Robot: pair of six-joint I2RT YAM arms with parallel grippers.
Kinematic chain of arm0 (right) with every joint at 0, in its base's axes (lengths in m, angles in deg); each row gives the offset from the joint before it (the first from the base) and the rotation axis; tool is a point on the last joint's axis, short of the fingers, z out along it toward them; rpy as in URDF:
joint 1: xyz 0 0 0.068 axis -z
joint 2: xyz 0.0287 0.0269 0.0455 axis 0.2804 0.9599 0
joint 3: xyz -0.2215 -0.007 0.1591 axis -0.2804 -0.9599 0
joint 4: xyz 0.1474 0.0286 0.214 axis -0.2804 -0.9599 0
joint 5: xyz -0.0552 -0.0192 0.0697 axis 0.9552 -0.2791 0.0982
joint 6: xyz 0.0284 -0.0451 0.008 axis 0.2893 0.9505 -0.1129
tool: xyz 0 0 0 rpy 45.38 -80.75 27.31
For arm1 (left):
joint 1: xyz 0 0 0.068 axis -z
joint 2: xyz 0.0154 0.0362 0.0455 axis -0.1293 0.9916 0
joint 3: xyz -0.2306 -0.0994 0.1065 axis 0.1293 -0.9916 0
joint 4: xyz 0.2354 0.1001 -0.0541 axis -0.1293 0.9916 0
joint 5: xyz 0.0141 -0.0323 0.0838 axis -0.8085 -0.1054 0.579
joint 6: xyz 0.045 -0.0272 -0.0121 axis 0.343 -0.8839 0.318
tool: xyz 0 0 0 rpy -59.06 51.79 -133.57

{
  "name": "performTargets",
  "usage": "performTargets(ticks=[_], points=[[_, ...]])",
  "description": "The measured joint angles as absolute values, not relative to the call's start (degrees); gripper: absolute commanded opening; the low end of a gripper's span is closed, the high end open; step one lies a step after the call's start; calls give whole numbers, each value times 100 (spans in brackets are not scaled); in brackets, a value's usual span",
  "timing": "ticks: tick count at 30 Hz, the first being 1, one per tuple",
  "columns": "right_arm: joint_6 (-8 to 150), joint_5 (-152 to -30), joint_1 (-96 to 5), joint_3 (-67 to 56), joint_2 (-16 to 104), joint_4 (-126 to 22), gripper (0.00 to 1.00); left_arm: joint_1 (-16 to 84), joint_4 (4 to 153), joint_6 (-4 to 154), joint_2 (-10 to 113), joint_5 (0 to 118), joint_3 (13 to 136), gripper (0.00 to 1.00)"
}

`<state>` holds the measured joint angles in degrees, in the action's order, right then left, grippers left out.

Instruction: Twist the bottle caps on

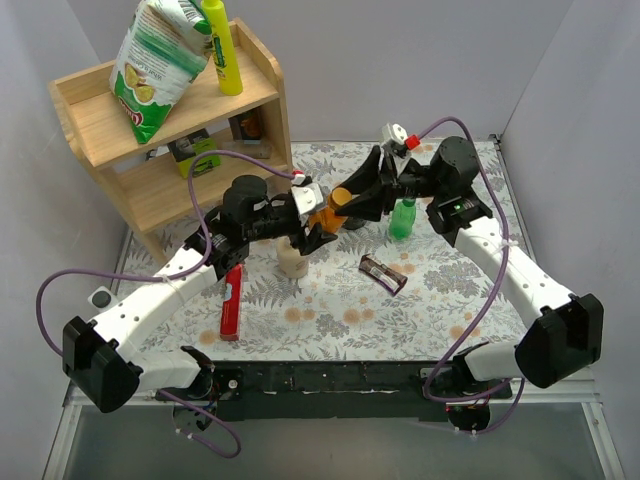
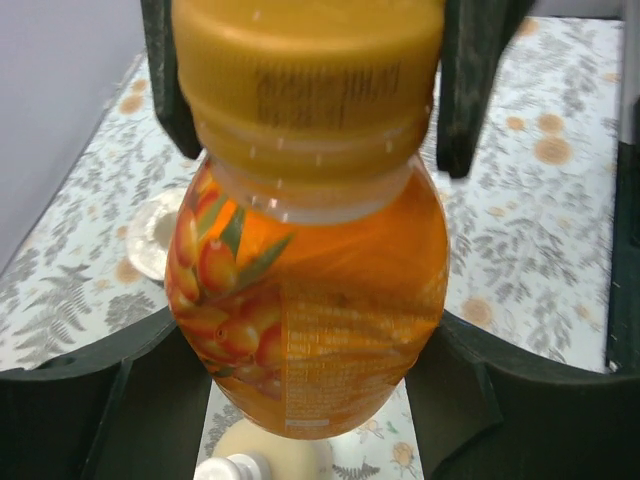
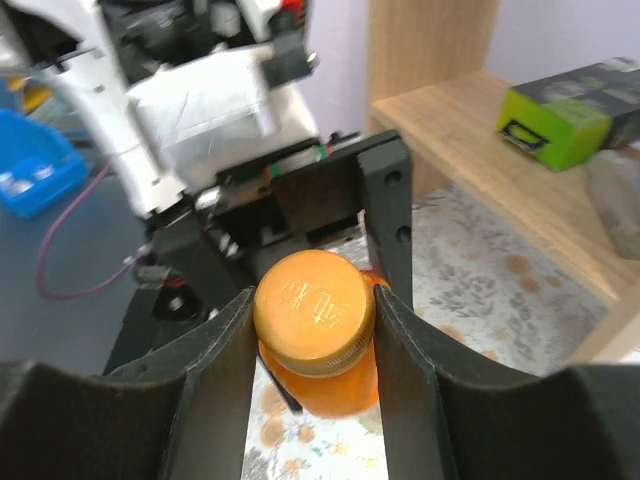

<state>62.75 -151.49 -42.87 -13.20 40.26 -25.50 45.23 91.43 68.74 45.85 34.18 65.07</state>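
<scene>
My left gripper point(image 1: 318, 222) is shut on the orange bottle point(image 1: 326, 216) and holds it tilted above the table. In the left wrist view the bottle's body point(image 2: 310, 300) sits between my left gripper's point(image 2: 310, 400) dark fingers. My right gripper point(image 1: 356, 196) is shut on the orange-brown cap point(image 1: 342, 197), which sits on the bottle's neck. In the right wrist view my right gripper point(image 3: 313, 330) has both fingers against the cap point(image 3: 313, 310). The cap also shows in the left wrist view point(image 2: 305, 70). The green bottle point(image 1: 402, 218) stands on the table under the right arm. I cannot make out a separate dark green cap.
A cream bottle with a white top point(image 1: 292, 260) stands just below the held bottle. A red tube point(image 1: 232, 300) lies at the left and a brown wrapper point(image 1: 383, 273) lies in the middle. A wooden shelf point(image 1: 170, 150) with a snack bag and a yellow bottle stands at the back left.
</scene>
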Motion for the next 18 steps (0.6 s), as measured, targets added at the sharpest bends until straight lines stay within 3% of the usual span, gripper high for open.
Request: performTargets(ticks=[1,3,6,7,10,13,18], points=[[6375,-14909,-4344,-1254,4013,-2749,7,4575,9079,6845,4603,3637,6509,0],[6668,-14310,-4504,-1088,3951,-3315,7,4687,8937,6751,4640,4133,6505,0],[7029,-13368,-4801,-740,3879,-4226,33,4796,8753,6618,4668,4675,6505,0],[7130,-13127,-4851,-646,3862,-4442,48,4803,8727,6598,4666,4738,6505,0],[7344,-13011,-4910,-605,3811,-4665,69,4818,8743,6620,4662,4812,6505,0],[7309,-13276,-4714,-684,3796,-4528,80,4755,8904,6762,4644,4565,6505,0],[7020,-14074,-4395,-935,3739,-3691,82,4411,9379,6909,4485,3829,6505,0]])
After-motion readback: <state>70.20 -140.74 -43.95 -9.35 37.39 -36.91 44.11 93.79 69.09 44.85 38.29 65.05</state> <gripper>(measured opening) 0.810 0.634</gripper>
